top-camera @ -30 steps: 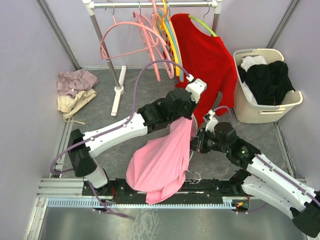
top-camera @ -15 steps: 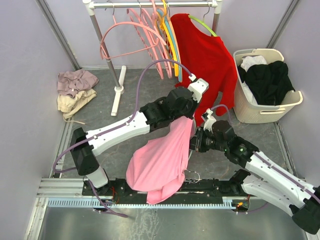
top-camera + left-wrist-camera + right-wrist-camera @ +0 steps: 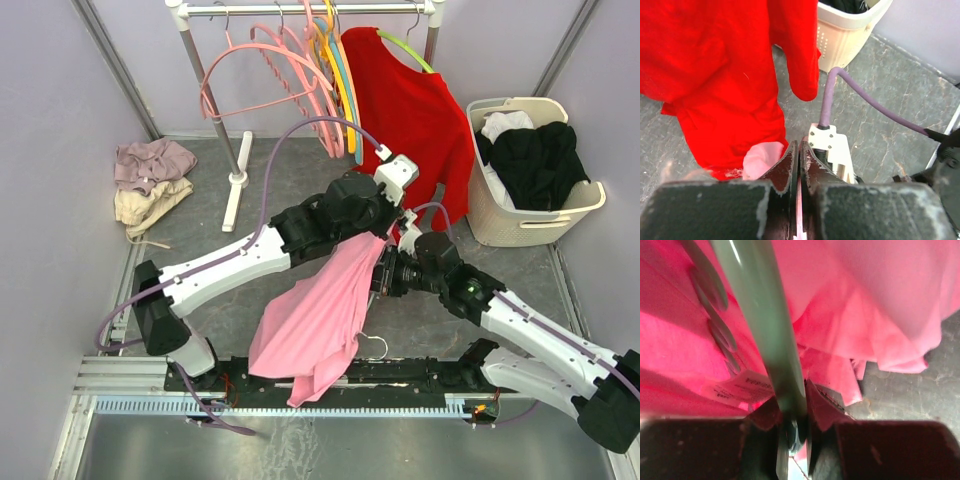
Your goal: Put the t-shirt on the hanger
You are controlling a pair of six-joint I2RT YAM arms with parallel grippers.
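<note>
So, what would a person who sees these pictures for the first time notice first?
The pink t-shirt draws the eye: it hangs in the middle of the scene, pinched at its top by the left end effector. From the right, the right end effector grips the pale green hanger amid the pink cloth. Behind them a bright red shirt hangs on the rack at the back.

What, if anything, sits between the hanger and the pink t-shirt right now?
Nothing visible. The right pincer grips the hanger, whose bar lies against the t-shirt near its label. The left pincer is shut on the t-shirt, holding it up. The red shirt hangs behind, not between them.
</note>
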